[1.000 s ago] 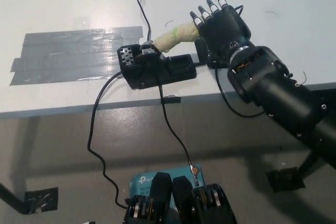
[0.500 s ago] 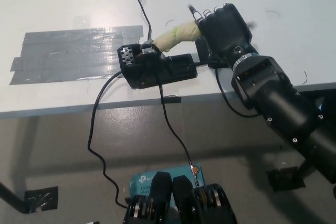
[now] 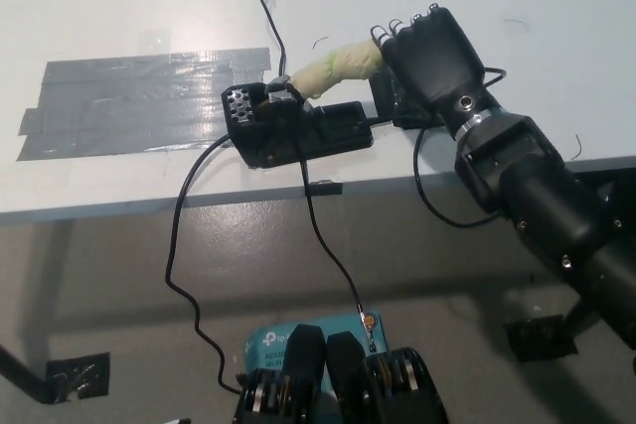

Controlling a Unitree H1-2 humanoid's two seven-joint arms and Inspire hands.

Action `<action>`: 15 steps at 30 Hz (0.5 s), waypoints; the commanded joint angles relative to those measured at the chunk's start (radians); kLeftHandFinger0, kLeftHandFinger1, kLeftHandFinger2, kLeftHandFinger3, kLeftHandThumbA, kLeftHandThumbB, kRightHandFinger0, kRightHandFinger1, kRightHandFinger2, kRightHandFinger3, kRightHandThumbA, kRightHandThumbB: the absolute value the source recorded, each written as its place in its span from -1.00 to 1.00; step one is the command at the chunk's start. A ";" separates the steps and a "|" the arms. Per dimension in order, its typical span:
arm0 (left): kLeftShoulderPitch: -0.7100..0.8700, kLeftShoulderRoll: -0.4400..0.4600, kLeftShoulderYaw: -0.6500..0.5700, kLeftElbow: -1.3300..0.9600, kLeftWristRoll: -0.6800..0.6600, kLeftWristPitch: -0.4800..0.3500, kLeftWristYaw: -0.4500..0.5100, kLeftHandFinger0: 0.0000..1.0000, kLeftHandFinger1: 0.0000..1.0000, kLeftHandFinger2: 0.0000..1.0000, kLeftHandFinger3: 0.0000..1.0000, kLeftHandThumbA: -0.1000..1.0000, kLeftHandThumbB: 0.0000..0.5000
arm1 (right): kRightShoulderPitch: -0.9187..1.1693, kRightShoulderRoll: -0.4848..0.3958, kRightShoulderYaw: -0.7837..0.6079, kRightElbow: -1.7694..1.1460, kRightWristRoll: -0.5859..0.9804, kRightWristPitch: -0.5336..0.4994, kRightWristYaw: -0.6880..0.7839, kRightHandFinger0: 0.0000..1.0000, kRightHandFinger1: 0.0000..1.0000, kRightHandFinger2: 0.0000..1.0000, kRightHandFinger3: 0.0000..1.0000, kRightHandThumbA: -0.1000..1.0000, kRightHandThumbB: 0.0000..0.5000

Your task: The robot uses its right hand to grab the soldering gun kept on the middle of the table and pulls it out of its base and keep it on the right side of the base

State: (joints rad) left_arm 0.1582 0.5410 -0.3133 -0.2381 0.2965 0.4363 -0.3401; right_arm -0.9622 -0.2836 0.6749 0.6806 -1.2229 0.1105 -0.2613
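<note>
Right of centre in the frame, the black right hand sits over the butt end of the soldering gun, fingers curled down at the handle, though whether they truly grip it can't be told from this angle. The gun's pale taped handle slants up to the right, its tip seated in the black base at the table edge. Best approach, I'd say: wrap fully round the handle, draw out along the slant rather than straight up, and mind the cable looping under the wrist. Left hand is out of view.
</note>
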 commanded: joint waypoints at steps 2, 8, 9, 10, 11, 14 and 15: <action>-0.003 0.027 0.014 -0.018 0.000 0.005 -0.030 0.36 0.55 0.82 1.00 0.23 -0.44 | -0.036 -0.064 -0.048 -0.003 0.044 -0.048 -0.085 -1.00 -1.00 -0.77 -0.55 -1.00 -0.52; 0.001 0.027 0.015 -0.017 0.011 0.004 -0.031 0.36 0.58 0.83 1.00 0.23 -0.46 | -0.057 -0.081 -0.091 -0.021 0.075 -0.075 -0.061 -1.00 -0.96 -0.30 -0.73 -1.00 -1.00; 0.001 0.026 0.013 -0.019 0.014 0.006 -0.030 0.36 0.56 0.81 1.00 0.24 -0.44 | -0.062 -0.082 -0.113 -0.028 0.097 -0.076 -0.052 -1.00 -1.00 -0.32 -0.53 -0.86 -1.00; 0.001 0.025 0.015 -0.019 0.012 0.006 -0.031 0.37 0.58 0.83 1.00 0.24 -0.45 | -0.073 -0.079 -0.132 -0.021 0.113 -0.088 -0.070 -1.00 -1.00 -0.54 -0.76 -0.72 -1.00; 0.003 0.023 0.017 -0.018 0.009 0.004 -0.031 0.37 0.58 0.83 1.00 0.23 -0.45 | -0.078 -0.078 -0.138 -0.017 0.114 -0.097 -0.081 -1.00 -1.00 -0.59 -0.81 -0.71 -1.00; 0.007 0.017 0.019 -0.020 0.007 0.009 -0.030 0.37 0.57 0.80 1.00 0.22 -0.42 | -0.085 -0.074 -0.159 -0.025 0.120 -0.111 -0.092 -1.00 -1.00 -0.80 -0.63 -0.93 -1.00; 0.008 0.017 0.019 -0.022 0.006 0.015 -0.032 0.39 0.59 0.82 1.00 0.23 -0.41 | -0.094 -0.078 -0.150 -0.021 0.099 -0.113 -0.106 -1.00 -1.00 -0.71 -0.47 -0.93 -1.00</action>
State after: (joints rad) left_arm 0.1590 0.5417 -0.3093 -0.2381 0.2977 0.4369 -0.3574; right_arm -0.9684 -0.3422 0.5539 0.6792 -1.1540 0.0179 -0.2963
